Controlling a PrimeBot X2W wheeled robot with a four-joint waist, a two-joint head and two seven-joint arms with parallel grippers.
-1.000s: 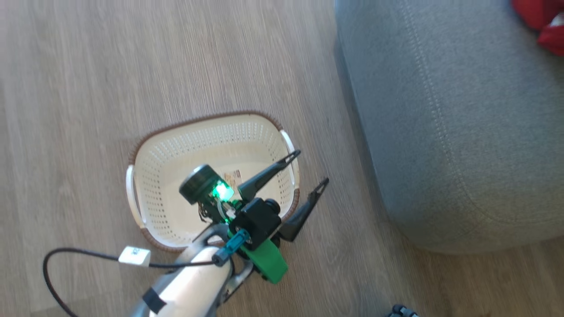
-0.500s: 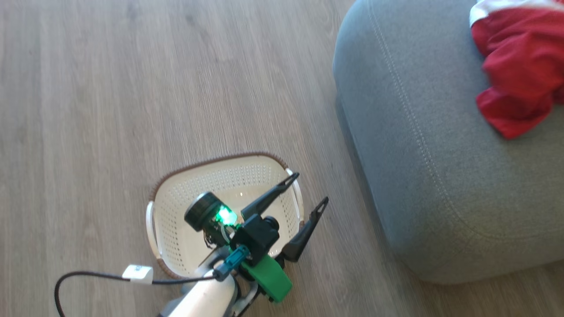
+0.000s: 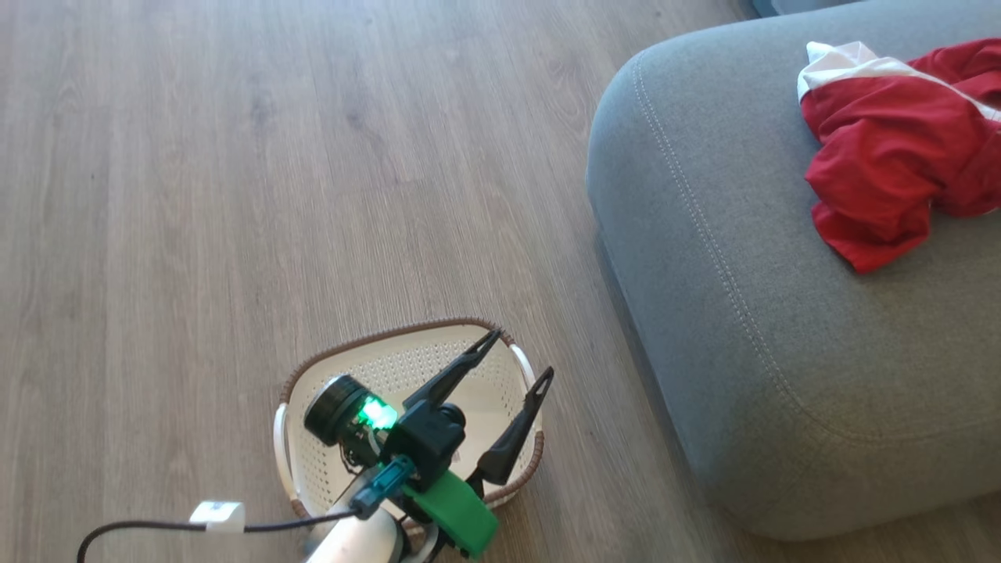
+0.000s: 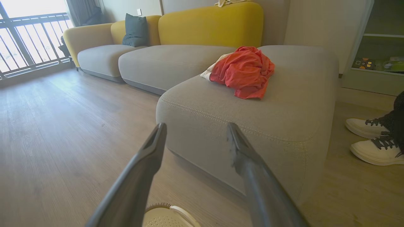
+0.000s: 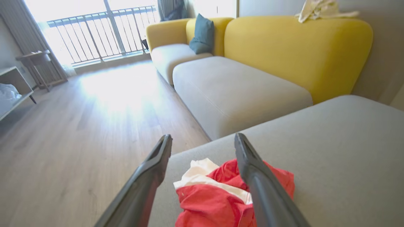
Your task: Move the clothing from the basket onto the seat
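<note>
The clothing (image 3: 884, 172), a crumpled red heap with white trim, lies on the grey seat (image 3: 743, 313), apart from both grippers. The cream basket (image 3: 391, 367) stands on the floor left of the seat, and what shows of its inside is bare. My left gripper (image 3: 518, 356) hangs open over the basket's right rim, holding nothing. The left wrist view has the open left gripper (image 4: 196, 126) pointing at the seat (image 4: 252, 107) and the clothing (image 4: 244, 71), with the basket rim (image 4: 170, 214) below. My right gripper (image 5: 202, 138) stands open clear of the clothing (image 5: 214, 195) on the seat (image 5: 331, 151).
A person's white shoes (image 4: 372, 142) stand on the floor right of the seat. Behind it runs a sofa with a yellow backrest (image 4: 208, 23) and a blue-grey cushion (image 4: 135, 30). A black cable with a white tag (image 3: 219, 516) trails by my left forearm. Wooden floor stretches left.
The head camera has tilted: the basket sits lower in the picture and more of the seat and clothing shows. My left gripper stays open over the basket's right side.
</note>
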